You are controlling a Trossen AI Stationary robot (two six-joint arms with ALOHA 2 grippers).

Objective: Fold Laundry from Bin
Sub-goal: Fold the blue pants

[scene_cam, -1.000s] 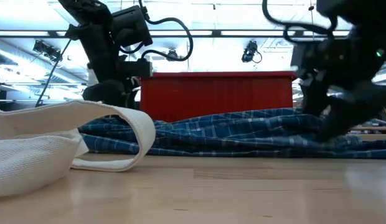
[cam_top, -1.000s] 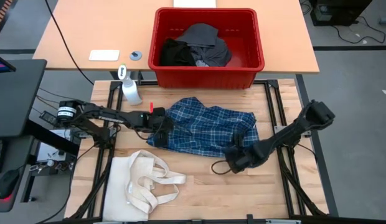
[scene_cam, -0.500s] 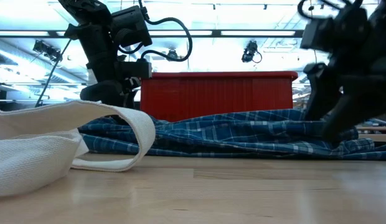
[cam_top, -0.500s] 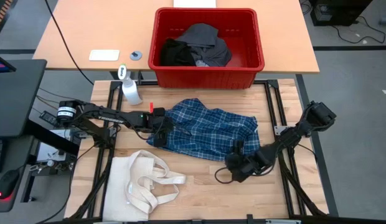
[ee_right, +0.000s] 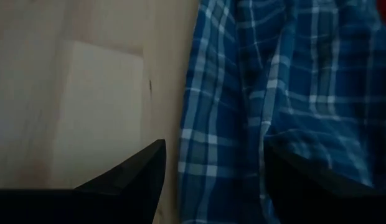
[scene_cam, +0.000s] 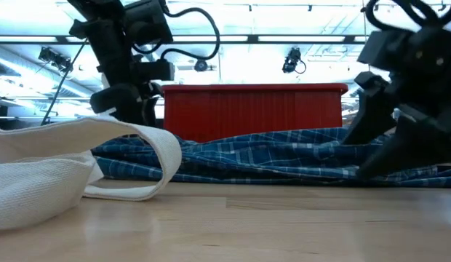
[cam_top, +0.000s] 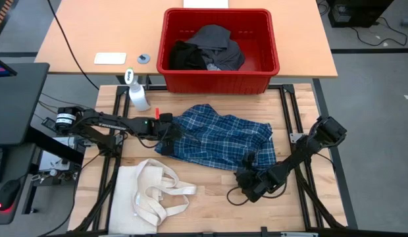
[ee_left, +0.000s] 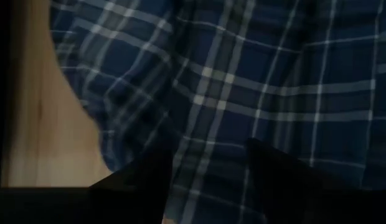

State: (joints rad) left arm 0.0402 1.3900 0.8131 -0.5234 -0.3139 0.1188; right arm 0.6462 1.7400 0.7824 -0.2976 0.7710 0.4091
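A blue plaid shirt (cam_top: pixel 220 137) lies spread and rumpled on the wooden table. My left gripper (cam_top: pixel 170 137) is at the shirt's left edge, open, with plaid cloth (ee_left: pixel 211 112) filling the space between its fingers. My right gripper (cam_top: pixel 246 163) is low at the shirt's near right corner, open; the shirt's edge (ee_right: pixel 193 124) runs between its fingers. The red bin (cam_top: pixel 217 82) stands beyond the table's far edge with dark laundry (cam_top: pixel 207 52) piled in it. My left gripper slants down from the table's left onto the shirt's left edge (ee_left: pixel 180 149), its fingers apart; whether they touch the cloth, I cannot tell. My right gripper slants down from the near right at the shirt's near right corner (ee_right: pixel 199 168); whether it touches, I cannot tell.
A cream tote bag (cam_top: pixel 151 194) with long handles lies at the near left; one handle (scene_cam: pixel 149 145) arches up in the low view. A spray bottle (cam_top: pixel 137 92) stands at the far left. Bare wood lies along the near edge, right of the bag.
My right gripper has moved toward the table's near edge, sunk lower and turned, staying at the shirt's near right corner. The shirt lies as before.
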